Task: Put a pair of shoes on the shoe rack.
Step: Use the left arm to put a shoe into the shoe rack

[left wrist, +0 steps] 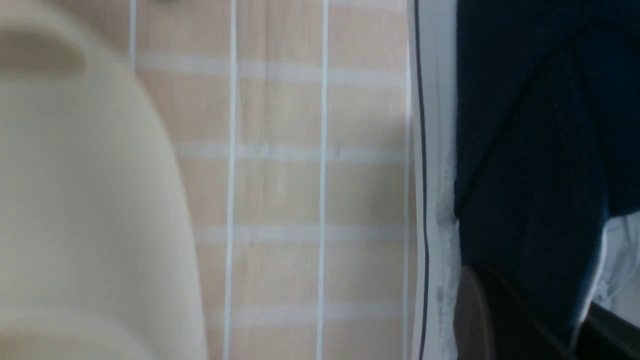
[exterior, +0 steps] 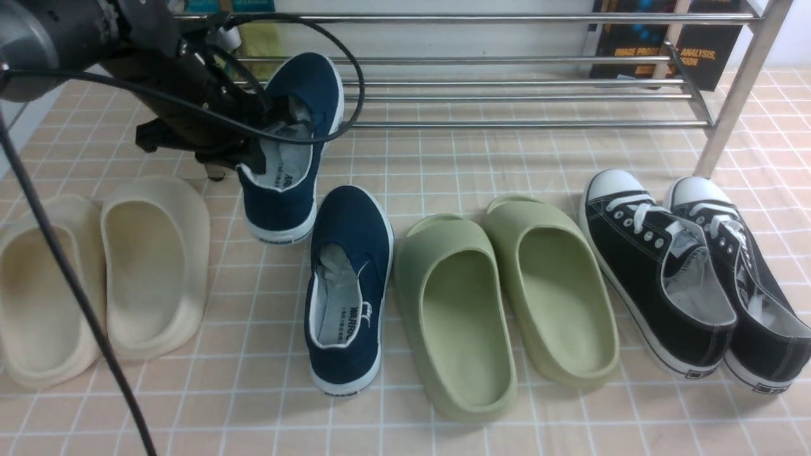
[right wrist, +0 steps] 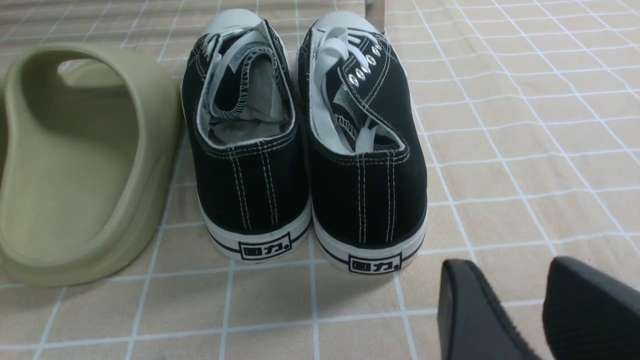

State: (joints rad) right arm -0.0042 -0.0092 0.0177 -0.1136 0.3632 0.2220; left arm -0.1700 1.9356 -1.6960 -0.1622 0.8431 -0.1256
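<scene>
My left gripper (exterior: 272,136) is shut on the side wall of one navy slip-on shoe (exterior: 298,95). One finger is inside the shoe, the other outside. The shoe is tilted, toe up toward the silver shoe rack (exterior: 507,95) and heel low. In the left wrist view the gripper (left wrist: 540,330) pinches the navy canvas (left wrist: 525,150) above the white sole (left wrist: 435,150). The second navy shoe (exterior: 348,285) lies flat on the tiled floor, toe toward the rack. My right gripper (right wrist: 520,300) is open and empty over the floor, on the heel side of the black sneakers; it is out of the front view.
Cream slides (exterior: 95,272) lie at the left, one close under my left wrist (left wrist: 75,200). Green slides (exterior: 500,297) lie right of the second navy shoe, one also in the right wrist view (right wrist: 75,165). Black lace-up sneakers (exterior: 690,272) (right wrist: 305,150) lie by the rack's right leg (exterior: 735,101). Books stand behind the rack.
</scene>
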